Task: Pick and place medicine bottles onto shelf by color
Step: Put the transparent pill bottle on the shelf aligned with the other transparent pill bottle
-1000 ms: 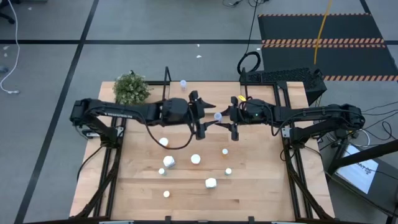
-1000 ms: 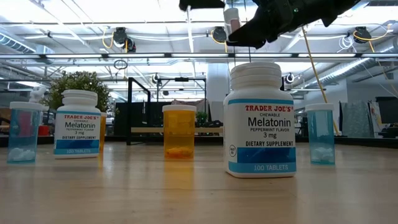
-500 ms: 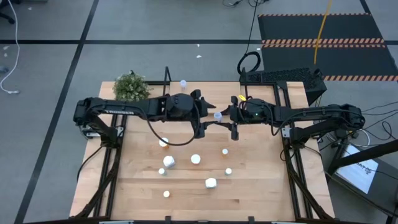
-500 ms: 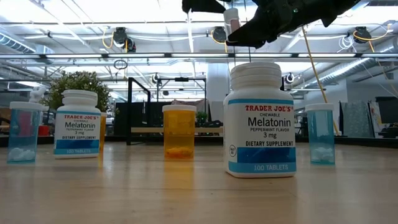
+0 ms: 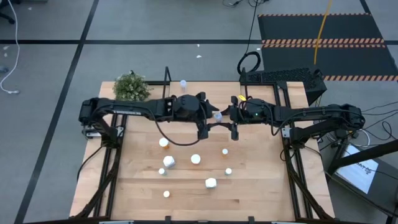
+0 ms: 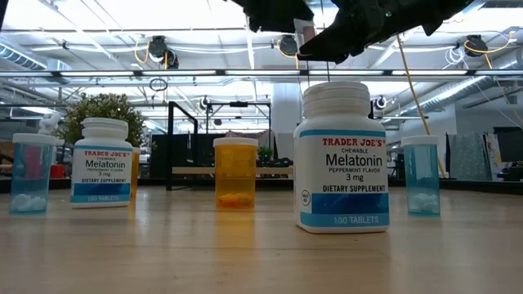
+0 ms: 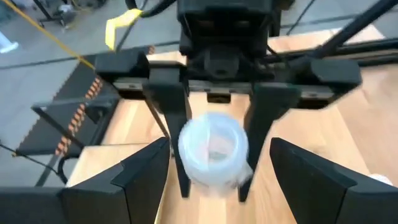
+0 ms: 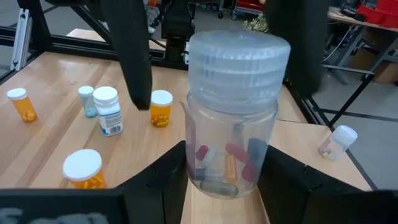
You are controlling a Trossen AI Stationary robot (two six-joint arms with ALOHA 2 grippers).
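A clear medicine bottle (image 8: pixel 231 106) with a ribbed pale cap and capsules inside hangs above the middle of the table, with my right gripper (image 5: pixel 226 117) shut on it. My left gripper (image 5: pixel 210 118) is open, and its fingers (image 8: pixel 132 56) stand on either side of the cap; whether one touches the cap, I cannot tell. Several more medicine bottles stand upright on the tabletop, among them a white one (image 6: pixel 343 155) and an orange one (image 6: pixel 235 173). The shelf (image 5: pixel 217 92) lies along the far edge, with one small bottle (image 5: pixel 183 83) standing on it. My right gripper pinches the clear bottle's body near its base (image 8: pixel 208 177) between its two fingers (image 8: pixel 166 180). The fingers come nearly level from the table's right side. The bottle is lifted clear of the table, its cap end (image 7: pixel 213 146) beyond the fingertips and turned toward my left gripper.
A small potted plant (image 5: pixel 131 88) stands at the table's far left corner, and a black stand (image 5: pixel 283 78) at the far right. The loose bottles (image 5: pixel 196 159) take up the table's middle and near part, below both arms.
My left gripper has moved down a little at the bottle in my right gripper, and still stands around its cap. Its fingers have stayed open. My right gripper and the bottle have kept still.
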